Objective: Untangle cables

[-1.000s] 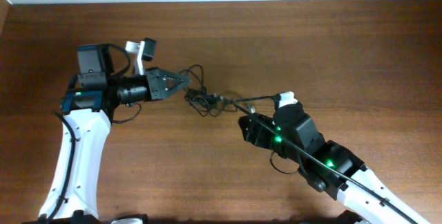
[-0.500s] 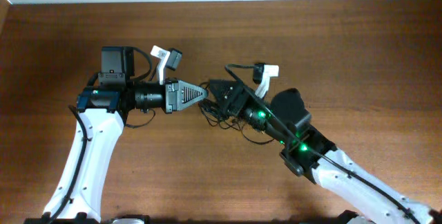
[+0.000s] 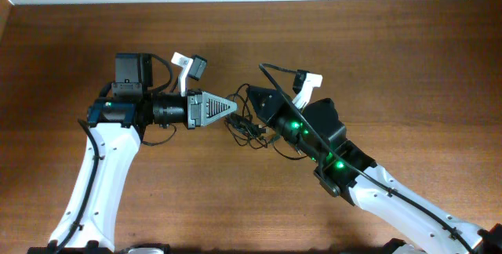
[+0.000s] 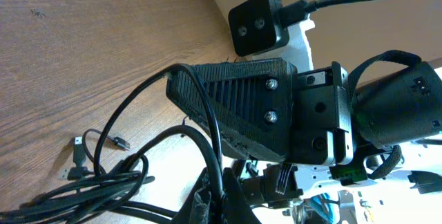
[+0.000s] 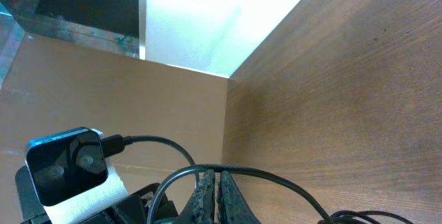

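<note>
Nearly touching, arms stretched inward, left fingers (image 3: 234, 107) and right fingers (image 3: 249, 94) pinch cables (image 3: 251, 132).

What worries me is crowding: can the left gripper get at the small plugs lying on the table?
Probably, once it lets go: the plugs lie uncovered near the left gripper, shut on the cables.

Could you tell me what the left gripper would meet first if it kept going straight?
Probably the right gripper, just ahead of the left gripper, though a strand of the cables may intervene.
</note>
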Tool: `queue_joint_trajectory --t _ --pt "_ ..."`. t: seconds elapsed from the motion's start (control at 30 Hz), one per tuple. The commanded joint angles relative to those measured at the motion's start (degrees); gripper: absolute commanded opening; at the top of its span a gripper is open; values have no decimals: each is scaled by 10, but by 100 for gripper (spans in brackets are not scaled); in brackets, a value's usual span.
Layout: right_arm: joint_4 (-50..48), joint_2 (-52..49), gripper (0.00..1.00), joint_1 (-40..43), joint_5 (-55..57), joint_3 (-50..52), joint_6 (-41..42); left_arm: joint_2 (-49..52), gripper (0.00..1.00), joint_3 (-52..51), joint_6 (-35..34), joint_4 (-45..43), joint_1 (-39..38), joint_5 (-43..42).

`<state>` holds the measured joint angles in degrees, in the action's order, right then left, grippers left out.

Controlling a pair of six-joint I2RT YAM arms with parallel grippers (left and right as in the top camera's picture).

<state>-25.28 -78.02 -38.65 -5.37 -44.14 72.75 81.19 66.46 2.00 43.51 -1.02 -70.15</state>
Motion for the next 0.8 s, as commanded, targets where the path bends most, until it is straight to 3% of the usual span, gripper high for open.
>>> queue_joint_trajectory --t 0.0,0.03,0.13,0.2,0.3,0.33,0.37,0.43,0.57,0.67,0.77 --pt "-28 -2 21 2 -33 -7 -13 -10 0 11 16 -1 -1 -21" --pt "-40 -2 21 2 -49 -7 -1 -10 0 11 16 -2 -1 -21" --pt "-80 -5 35 1 -69 -7 73 -10 0 11 24 -1 -1 -21" --pt "-85 -24 36 1 -68 -7 92 -10 0 11 52 -1 -1 -71" --pt "-102 -27 37 2 -64 -7 92 -10 0 11 52 0 -4 -70" --pt "-102 -27 30 2 -60 -7 92 -10 0 11 53 -1 -11 -70" --pt "-102 -27 4 2 -51 -7 66 -10 0 11 54 -1 -26 -65" --pt "-82 -27 4 11 -45 -7 -94 -10 0 11 54 -1 -30 -28" --pt "82 3 4 71 -64 -7 -130 -10 0 11 39 1 -30 2" --pt "105 26 4 134 -189 -7 -141 -10 0 11 39 1 -30 25" --pt "177 26 4 136 -220 -7 -146 -10 4 11 39 1 -30 25"
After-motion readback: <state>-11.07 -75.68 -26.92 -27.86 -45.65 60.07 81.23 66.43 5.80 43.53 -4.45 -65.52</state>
